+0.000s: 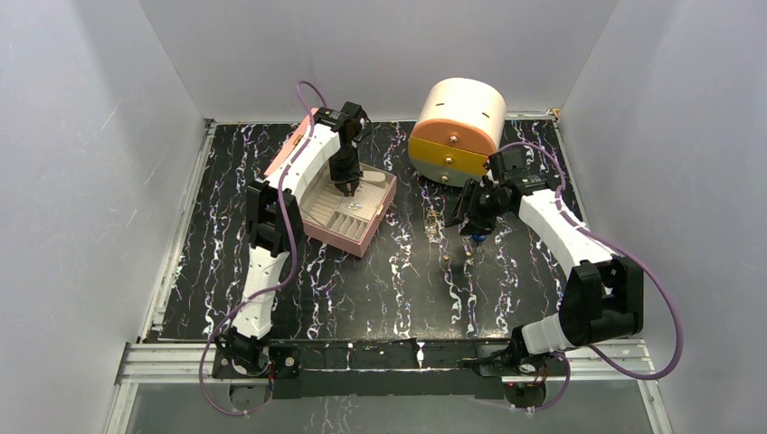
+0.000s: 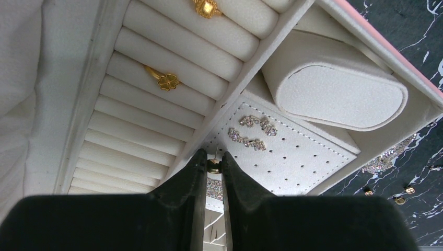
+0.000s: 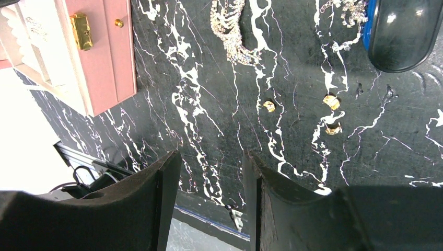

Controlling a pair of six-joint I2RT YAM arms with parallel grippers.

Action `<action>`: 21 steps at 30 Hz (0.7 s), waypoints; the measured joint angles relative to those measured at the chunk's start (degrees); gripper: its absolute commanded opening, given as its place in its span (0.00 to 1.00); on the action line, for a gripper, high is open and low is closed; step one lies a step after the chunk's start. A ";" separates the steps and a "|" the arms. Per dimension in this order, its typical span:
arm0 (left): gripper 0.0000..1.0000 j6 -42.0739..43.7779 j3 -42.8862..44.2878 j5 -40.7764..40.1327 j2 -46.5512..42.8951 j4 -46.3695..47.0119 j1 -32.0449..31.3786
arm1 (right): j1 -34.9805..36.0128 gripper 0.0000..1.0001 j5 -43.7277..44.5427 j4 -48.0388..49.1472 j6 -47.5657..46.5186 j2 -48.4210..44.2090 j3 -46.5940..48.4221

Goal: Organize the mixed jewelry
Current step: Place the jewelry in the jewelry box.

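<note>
My left gripper [image 2: 213,157] is shut on a tiny gold stud earring [image 2: 213,166], its pin pointing at the perforated white earring pad [image 2: 298,157] inside the open pink jewelry box [image 1: 348,237]. Two sparkly crystal earrings [image 2: 246,139] sit on that pad. Gold rings [image 2: 168,81] rest in the ring rolls to the left. My right gripper [image 3: 211,157] hovers open and empty over the black marble table. Beyond it lie three small gold pieces [image 3: 269,106] [image 3: 331,101] [image 3: 333,128] and a glittering chain [image 3: 232,31]. From above, the left gripper [image 1: 346,188] is over the box and the right gripper [image 1: 477,237] is at mid-table.
A round cream cabinet with orange and yellow drawers [image 1: 457,127] stands at the back right. A blue-edged dark object [image 3: 399,31] lies beside the loose pieces. A white watch pillow [image 2: 334,89] fills the box's far compartment. White walls enclose the table.
</note>
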 measured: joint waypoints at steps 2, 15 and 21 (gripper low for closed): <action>0.00 -0.04 0.00 0.00 -0.02 0.00 0.00 | 0.00 0.55 -0.13 0.02 0.00 0.42 0.07; 0.00 -0.42 -0.37 -1.40 -0.72 0.61 0.00 | 0.00 0.56 -0.39 0.07 -0.02 0.63 0.07; 0.00 -0.42 -3.96 -1.36 -5.11 3.87 0.00 | 0.00 0.56 -0.17 0.02 -0.22 0.63 0.35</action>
